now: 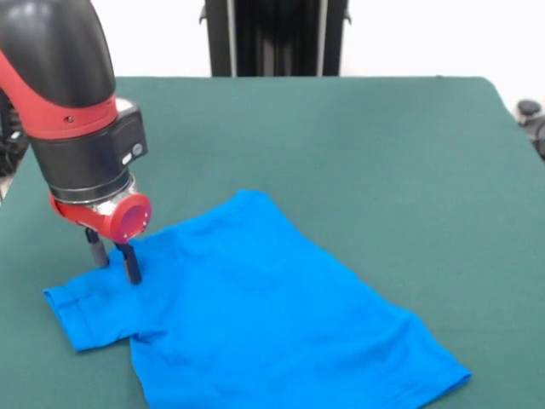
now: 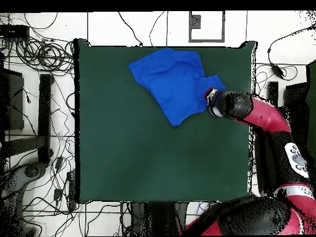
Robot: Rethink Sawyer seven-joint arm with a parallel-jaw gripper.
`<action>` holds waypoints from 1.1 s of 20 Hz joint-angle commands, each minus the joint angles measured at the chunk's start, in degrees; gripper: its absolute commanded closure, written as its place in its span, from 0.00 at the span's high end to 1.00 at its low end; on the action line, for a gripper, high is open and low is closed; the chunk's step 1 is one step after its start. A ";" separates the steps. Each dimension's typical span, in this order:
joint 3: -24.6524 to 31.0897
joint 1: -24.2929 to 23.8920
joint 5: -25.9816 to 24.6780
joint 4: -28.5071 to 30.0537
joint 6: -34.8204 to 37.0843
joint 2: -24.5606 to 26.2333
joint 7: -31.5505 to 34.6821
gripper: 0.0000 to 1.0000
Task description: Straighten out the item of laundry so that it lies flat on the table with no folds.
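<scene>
Nearest the front cam: shirt (image 1: 255, 315), bright blue, thin. It lies toward the near-left part of the surface (image 1: 383, 153), hem corner almost at the picture's bottom edge. In the overhead it sits by one long edge, away from the centre. Body looks mostly spread but set at a slant, w/ soft ripples across the middle. The one sleeve (image 1: 89, 308) showing sticks out at left; a crease runs where it meets the body. Other sleeve can't be made out, maybe tucked under.

Next back: gripper (image 1: 115, 256), right at the sleeve/shoulder seam. The two dark fingers are spread almost fully open, tips down on or in the cloth; not pinching a fold of shirt, and no cloth is clearly seen between them.

Handling, my guess: light, limp, no stiffness. It'll drag and bunch on the felt-like top rather than slide clean. Best hold is a hem, sleeve edge or shoulder seam, pulled outward and low.

Beyond: bare green surface, much bigger than the shirt.
</scene>
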 commanded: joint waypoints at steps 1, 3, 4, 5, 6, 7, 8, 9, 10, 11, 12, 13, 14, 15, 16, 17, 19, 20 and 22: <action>5.79 -0.04 -3.32 8.83 -0.75 1.73 -9.85 1.00; 5.74 -0.35 -3.56 9.18 -1.04 1.48 -9.64 1.00; 5.72 -0.50 -3.66 9.37 -1.24 1.38 -9.58 1.00; 5.74 -0.66 -3.75 9.49 -1.38 1.35 -9.59 1.00; 5.76 -0.82 -3.84 9.60 -1.52 1.32 -9.60 1.00; 5.76 -0.86 -3.92 9.21 -1.43 1.62 -9.75 1.00; 5.88 -0.97 -3.96 9.04 -1.31 1.76 -9.97 1.00; 5.98 -1.03 -4.03 8.72 -1.29 2.08 -10.19 1.00; 6.14 -1.13 -3.99 8.55 -1.16 2.30 -10.39 1.00; 6.18 -1.15 -4.07 8.41 -1.27 2.47 -10.44 1.00; 6.19 -1.16 -4.11 8.38 -1.33 2.52 -10.42 1.00; 6.21 -1.19 -4.17 8.44 -1.48 2.54 -10.39 1.00; 6.23 -1.23 -4.22 8.50 -1.62 2.56 -10.35 1.00; 6.21 -1.23 -4.30 8.46 -1.72 2.63 -10.35 1.00; 6.19 -1.21 -4.36 8.38 -1.75 2.69 -10.35 1.00; 6.18 -1.24 -4.44 8.52 -1.92 2.63 -10.29 1.00; 6.25 -1.48 -4.46 9.10 -2.18 2.32 -10.24 1.00; 6.30 -1.68 -4.45 9.55 -2.25 2.03 -10.23 1.00; 6.23 -2.00 -4.55 10.40 -2.41 1.31 -10.22 1.00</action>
